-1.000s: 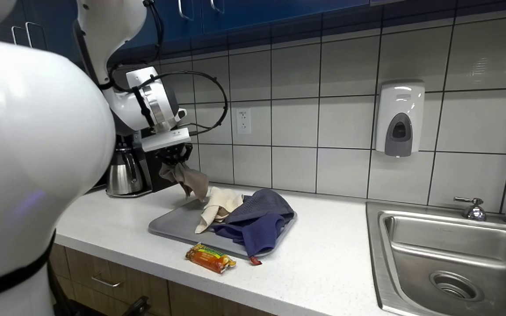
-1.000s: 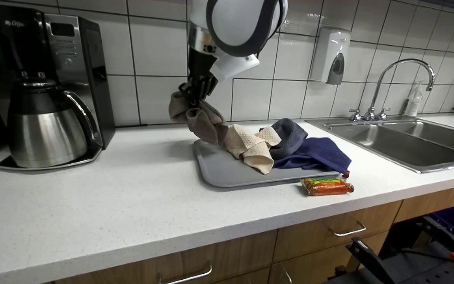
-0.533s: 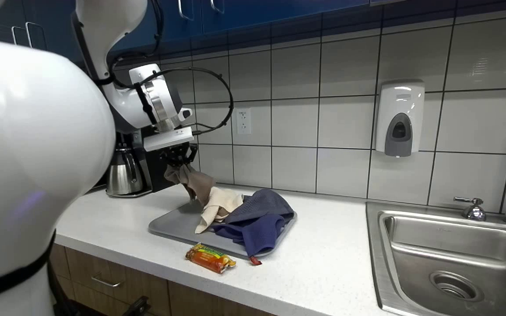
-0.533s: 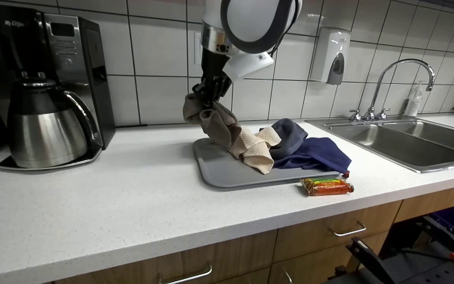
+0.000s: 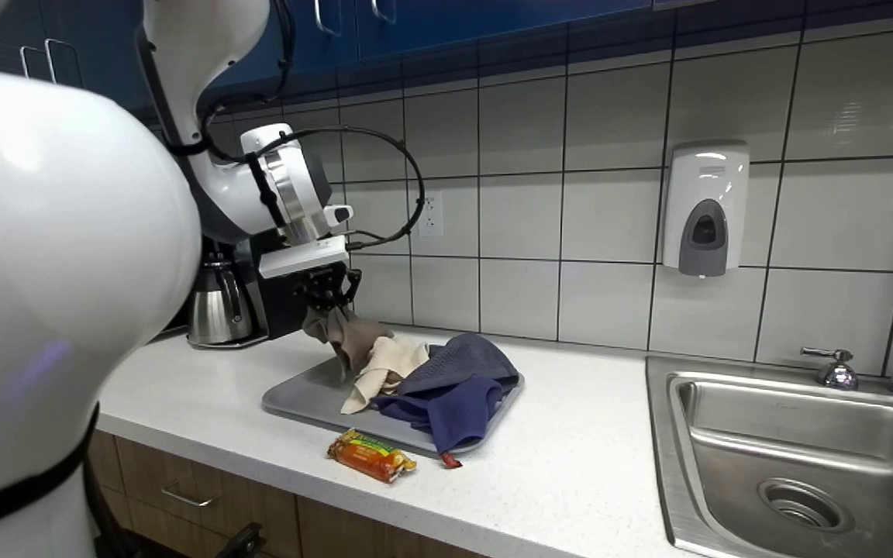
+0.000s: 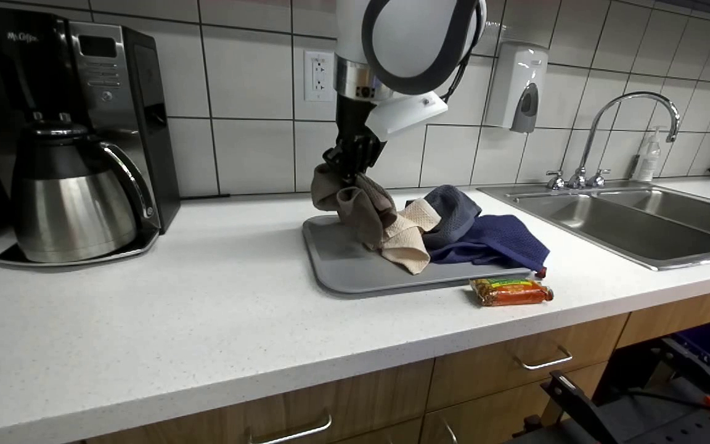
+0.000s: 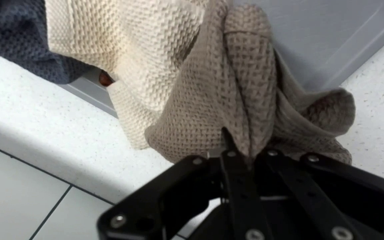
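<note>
I have the brown cloth (image 6: pixel 364 216) grasped in the tool (image 7: pixel 249 155), which is clenched on a gathered fold of it; the rest hangs down above one end of the tray (image 6: pixel 355 271). Its lower part meets the beige cloth (image 6: pixel 409 246) lying on the tray; whether it touches the tray itself, I cannot tell.

I judge this cloth to be light and very soft, hardly slippery because of its rough weave, and not fragile. It should bend freely and keep no shape, so a thick fold like this one seems to me the better place for holding; a single thin edge could slide out more easily.

About materials: the brown cloth has a waffle texture, with a seam visible near one fold and a part curled like a small tube. The beige cloth is of similar weave and lies twisted. Towards the other end of the tray, the grey cloth (image 6: pixel 453 216) makes a rounded heap, and the blue cloth (image 6: pixel 493 240) spreads flatter, reaching the tray's edge. The tray is grey and smooth, with rounded corners. Just beside its long edge, a bar (image 6: pixel 512 292) in shiny, crinkled wrapper lies on the white speckled surface (image 6: pixel 207 296).
</note>
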Motion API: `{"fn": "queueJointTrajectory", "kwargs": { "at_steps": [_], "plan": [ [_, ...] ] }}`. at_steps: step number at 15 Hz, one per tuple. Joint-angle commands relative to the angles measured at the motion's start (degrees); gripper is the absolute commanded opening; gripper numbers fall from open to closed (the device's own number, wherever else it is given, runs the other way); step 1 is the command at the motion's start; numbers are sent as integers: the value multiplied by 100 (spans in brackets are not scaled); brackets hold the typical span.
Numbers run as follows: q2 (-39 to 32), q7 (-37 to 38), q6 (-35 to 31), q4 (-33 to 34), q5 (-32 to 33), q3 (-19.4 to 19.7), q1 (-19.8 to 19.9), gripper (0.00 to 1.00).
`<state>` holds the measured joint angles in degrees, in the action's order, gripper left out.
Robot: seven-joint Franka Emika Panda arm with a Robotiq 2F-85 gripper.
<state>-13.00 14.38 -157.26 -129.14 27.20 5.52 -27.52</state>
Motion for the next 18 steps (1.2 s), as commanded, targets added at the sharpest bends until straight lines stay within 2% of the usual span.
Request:
{"fn": "queueJointTrajectory", "kwargs": {
  "at_steps": [1,6,18],
  "plan": [
    [10,352,329,-86,181,-309,320,2],
    [-219,517,558,-15,191,-360,432,2],
    [-747,349,745,223,-431,-609,621,2]
  ]
}}
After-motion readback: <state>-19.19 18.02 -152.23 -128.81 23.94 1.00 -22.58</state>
